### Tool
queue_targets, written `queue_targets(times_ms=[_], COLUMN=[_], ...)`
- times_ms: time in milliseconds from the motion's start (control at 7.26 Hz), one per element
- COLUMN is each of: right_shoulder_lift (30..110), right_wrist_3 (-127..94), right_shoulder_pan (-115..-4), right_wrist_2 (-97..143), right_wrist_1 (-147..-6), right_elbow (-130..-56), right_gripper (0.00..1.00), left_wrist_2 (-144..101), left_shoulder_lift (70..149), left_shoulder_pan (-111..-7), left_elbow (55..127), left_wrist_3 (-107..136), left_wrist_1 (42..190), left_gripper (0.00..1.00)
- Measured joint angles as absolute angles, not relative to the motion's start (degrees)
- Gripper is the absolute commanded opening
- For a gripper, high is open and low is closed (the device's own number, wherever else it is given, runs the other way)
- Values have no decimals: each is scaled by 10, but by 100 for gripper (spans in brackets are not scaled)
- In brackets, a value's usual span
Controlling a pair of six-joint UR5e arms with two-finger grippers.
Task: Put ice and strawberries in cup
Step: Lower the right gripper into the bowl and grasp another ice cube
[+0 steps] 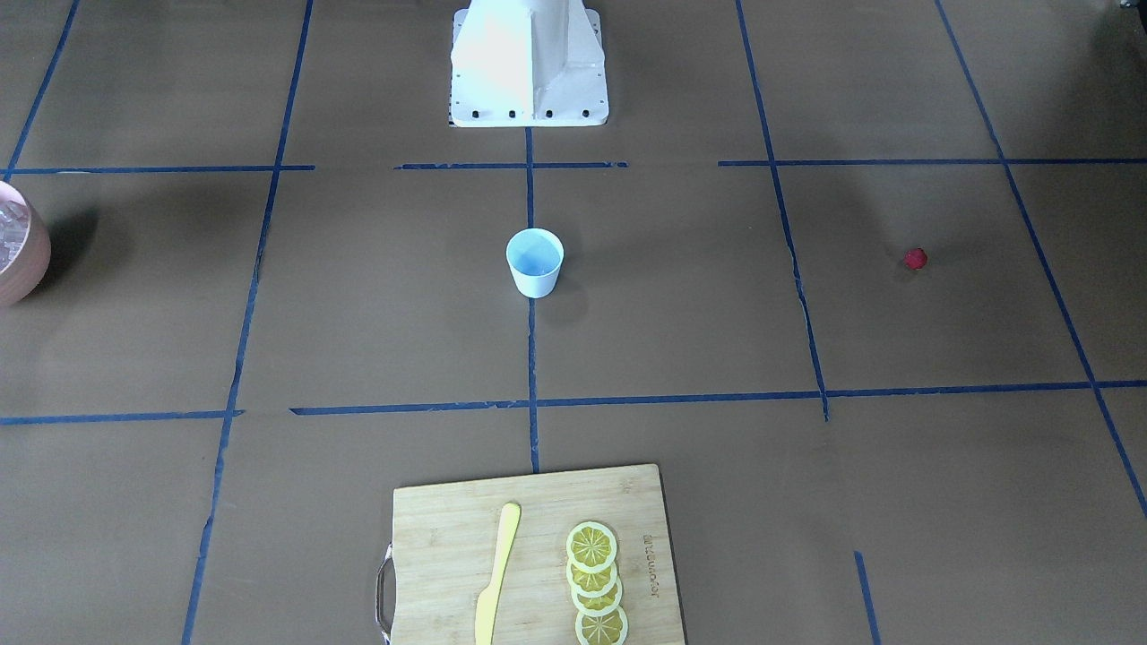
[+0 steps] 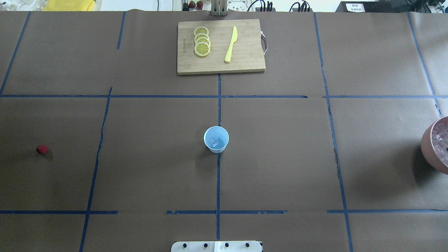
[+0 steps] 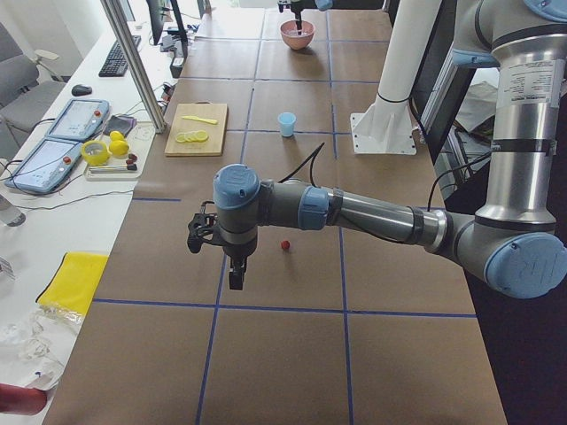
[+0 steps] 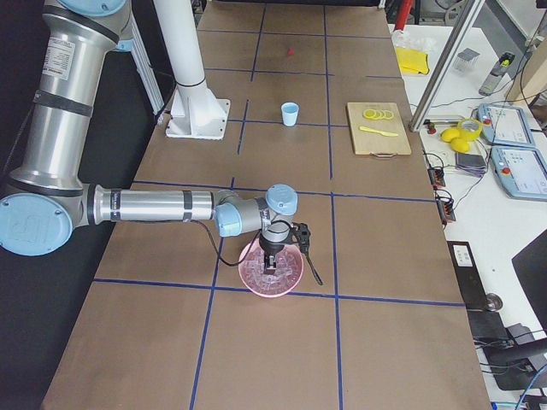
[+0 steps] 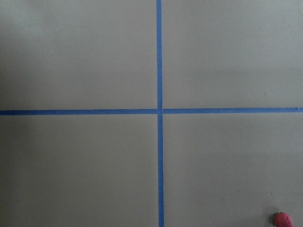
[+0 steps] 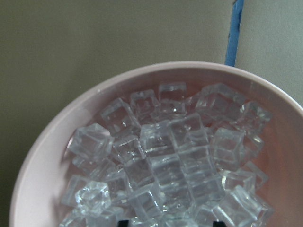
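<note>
Ice (image 6: 175,156) is heaped as clear cubes in the pink bowl (image 6: 42,156), which stands at the right edge of the worktop (image 2: 280,157). A single cube (image 2: 213,142) lies inside the cup (image 2: 221,134). The cup stands upright at mid-worktop, on a line of blue tape (image 2: 218,182), well apart from the bowl.

Far to the left lies the strawberry (image 2: 42,149), alone on the brown surface, about level with the cup and as far from it as the bowl on the other side.

The right end effector (image 4: 272,263) hangs over the bowl, pointing down, close above the ice. Only two dark slivers show at the bottom edge of its wrist view, but its fingers are parted.

The left end effector (image 3: 236,280) hangs above the worktop near the strawberry, pointing down. Its wrist camera looks on a tape crossing, with the berry in the lower right corner. Its grip cannot be judged.

On the far side, in line with the cup, a wooden cutting board (image 2: 245,61) carries a row of overlapping lemon slices (image 2: 202,41). A yellow knife (image 2: 231,44) lies to their right.
</note>
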State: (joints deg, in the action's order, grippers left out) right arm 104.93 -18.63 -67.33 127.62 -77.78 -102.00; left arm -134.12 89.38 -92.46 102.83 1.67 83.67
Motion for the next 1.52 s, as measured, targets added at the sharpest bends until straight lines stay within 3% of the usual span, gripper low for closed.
queue_targets(times_ms=[1102,1240,1515], right_shoulder_lift=[1053,1053,1054], right_wrist_3=[-187,-187,-187], right_shoulder_pan=[-668,-667,-665], right_wrist_2=[1278,1277,1277], right_wrist_1=[-778,-779,-779], right_elbow=[-1020,-1020,-1020], right_gripper=[65,61,35], left_wrist_2=[-1341,-1341,-1341], left_shoulder_lift=[894,894,894], left_shoulder_pan=[-925,-925,-925], left_elbow=[1030,1030,1031], left_wrist_3=[17,17,17], left_wrist_1=[836,836,836], left_gripper=[100,100,100])
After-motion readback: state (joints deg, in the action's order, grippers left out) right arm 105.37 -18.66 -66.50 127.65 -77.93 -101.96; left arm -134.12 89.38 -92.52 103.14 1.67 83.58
